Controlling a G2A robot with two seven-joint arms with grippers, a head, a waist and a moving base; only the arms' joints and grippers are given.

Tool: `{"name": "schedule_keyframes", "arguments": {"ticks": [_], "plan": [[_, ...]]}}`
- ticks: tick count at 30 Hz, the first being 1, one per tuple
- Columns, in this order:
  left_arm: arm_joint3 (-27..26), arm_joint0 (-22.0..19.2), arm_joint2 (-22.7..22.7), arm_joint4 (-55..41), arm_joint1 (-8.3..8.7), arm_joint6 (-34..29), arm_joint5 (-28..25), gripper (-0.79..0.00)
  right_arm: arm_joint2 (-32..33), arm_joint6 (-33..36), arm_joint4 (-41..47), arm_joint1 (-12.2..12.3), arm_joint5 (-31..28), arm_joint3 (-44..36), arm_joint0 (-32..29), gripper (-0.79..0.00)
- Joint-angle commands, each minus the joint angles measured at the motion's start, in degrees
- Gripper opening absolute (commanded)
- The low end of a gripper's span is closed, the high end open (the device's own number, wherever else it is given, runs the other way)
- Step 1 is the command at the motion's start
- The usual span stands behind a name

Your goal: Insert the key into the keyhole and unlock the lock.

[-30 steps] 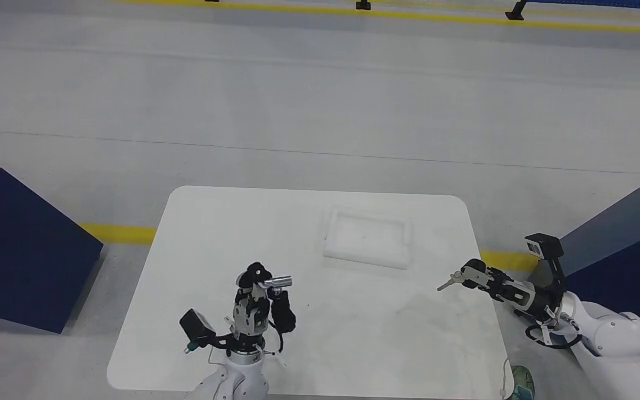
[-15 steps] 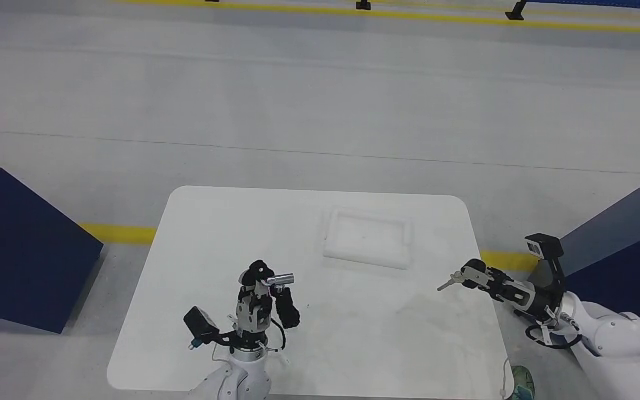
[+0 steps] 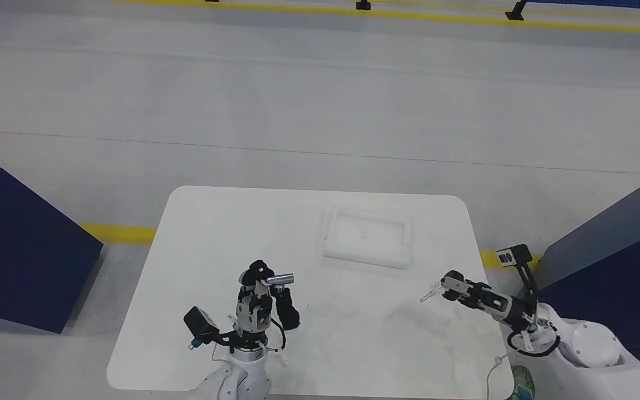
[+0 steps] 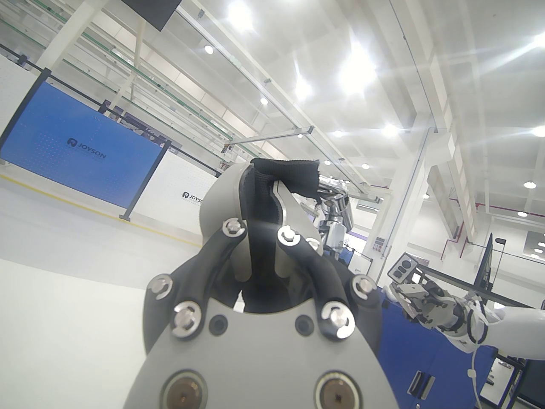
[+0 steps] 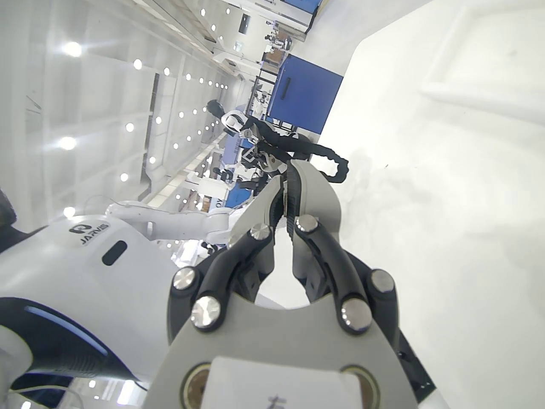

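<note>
**Key and lock both gripped, insertion not yet begun**

The lock (image 3: 281,280) is held up above the near part of the table (image 3: 190,300) by the left gripper (image 3: 266,288), whose fingers (image 4: 255,197) are seen clenched together in the left wrist view, with the shiny metal body of the lock (image 4: 335,204) showing just past their tips. The key (image 3: 428,296) is seen as a thin pale sliver jutting from the right gripper (image 3: 441,288) over the table's right side. That gripper's fingers (image 5: 313,189) are pressed nearly together in the right wrist view, where the key itself cannot be made out.

Picking up is judged done for both parts. Key and lock are well apart, with bare table between them. Bringing them together, lining the key up with the keyhole, inserting and turning are all left to do. A white tray (image 3: 366,258) lies farther back, unused.
</note>
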Motion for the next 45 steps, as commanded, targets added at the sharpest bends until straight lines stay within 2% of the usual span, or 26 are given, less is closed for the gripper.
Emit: {"name": "schedule_keyframes", "arguments": {"ticks": [1, 14, 25, 28, 33, 39, 45], "plan": [[0.00, 0.00, 0.00, 0.00, 0.00, 0.00, 0.00, -0.785, -0.44, 0.09, 2.07, -0.26, 1.54, 0.10, -0.17, -0.785], [0.00, 0.00, 0.00, 0.00, 0.00, 0.00, 0.00, -0.785, -2.84, -9.06, 3.09, -2.24, 3.63, -3.86, -3.78, -0.785], [0.00, 0.00, 0.00, 0.00, 0.00, 0.00, 0.00, -0.785, -2.95, -9.78, 2.62, -2.31, 4.09, -3.74, -3.90, -0.785], [0.00, 0.00, 0.00, 0.00, 0.00, 0.00, 0.00, -0.785, -5.10, -14.84, 3.32, -3.14, 6.15, -5.91, -4.65, -0.785], [0.00, 0.00, 0.00, 0.00, 0.00, 0.00, 0.00, -0.785, -8.42, -22.43, 2.95, -4.46, 5.07, -11.05, -8.30, -0.785], [0.00, 0.00, 0.00, 0.00, 0.00, 0.00, 0.00, -0.785, -11.12, -33.39, -1.41, -5.85, 4.99, -16.66, -11.33, -0.785], [0.00, 0.00, 0.00, 0.00, 0.00, 0.00, 0.00, -0.785, -11.92, -38.85, -4.27, -6.78, 6.66, -21.45, -12.22, -0.785]]}}
